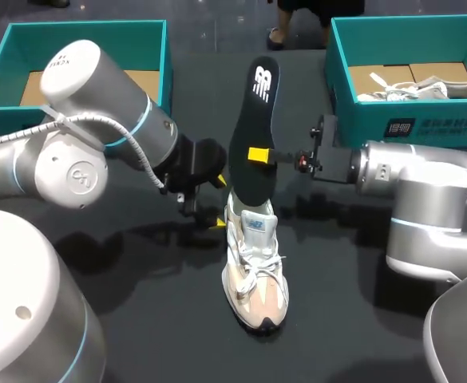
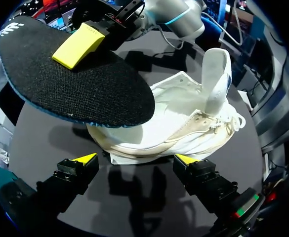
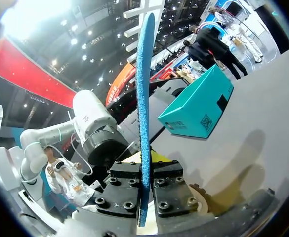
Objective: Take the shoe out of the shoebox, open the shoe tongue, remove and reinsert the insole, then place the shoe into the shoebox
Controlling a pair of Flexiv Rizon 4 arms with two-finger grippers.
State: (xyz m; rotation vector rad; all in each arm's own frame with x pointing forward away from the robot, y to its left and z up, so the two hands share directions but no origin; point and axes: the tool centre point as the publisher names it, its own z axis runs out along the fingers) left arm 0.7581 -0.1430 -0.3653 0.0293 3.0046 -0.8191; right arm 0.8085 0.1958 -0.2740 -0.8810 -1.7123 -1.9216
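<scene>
Head view, centre of frame: a white and beige sneaker [image 1: 255,271] stands on its sole on the dark table [image 1: 137,319], toe toward the lower edge, laces loose. In the left wrist view the sneaker [image 2: 184,113] shows its tongue [image 2: 216,79] lifted upright, clear of the opening.

A black insole [image 1: 253,136] is off the table. It runs from the upper middle of the head view down to the sneaker's collar. Whether its lower end is inside the shoe cannot be told.

Right gripper [image 1: 261,154]: enters from the right of frame and is clamped on the insole about midway along its length. In the right wrist view the insole [image 3: 144,89] is edge-on, with its blue edge pinched between the two fingers of the right gripper [image 3: 144,190], which stand nearly together. In the left wrist view the insole [image 2: 75,84] hangs over the heel end of the sneaker.

Left gripper [image 1: 219,201]: enters from the left of frame and sits low, just beside the sneaker's heel. In its own wrist view the left gripper [image 2: 137,159] has its fingers spread wide and holds nothing. The sneaker's side lies just ahead of the tips. Whether they touch it cannot be told.

A teal shoebox [image 1: 85,32] sits at upper left, well apart from the sneaker. A second teal shoebox [image 1: 409,120] at upper right holds another white shoe [image 1: 425,88].
</scene>
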